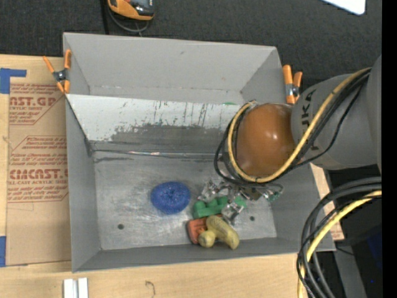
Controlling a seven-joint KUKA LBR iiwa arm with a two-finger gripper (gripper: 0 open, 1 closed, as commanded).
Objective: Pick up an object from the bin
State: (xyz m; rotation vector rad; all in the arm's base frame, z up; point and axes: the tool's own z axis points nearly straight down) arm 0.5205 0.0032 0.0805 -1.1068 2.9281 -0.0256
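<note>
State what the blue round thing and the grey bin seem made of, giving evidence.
Blue round thing: probably foam or sponge, matt; its surface looks rough and pitted. Bin: sheet metal, dull grey finish; its back wall shows scratches and scuffed streaks.

Robot lab: cabled arm, metal bin

Grey arm, glossy orange wrist cover, yellow-black cables

Arm in from right; gripper low beneath orange wrist cover.
</note>
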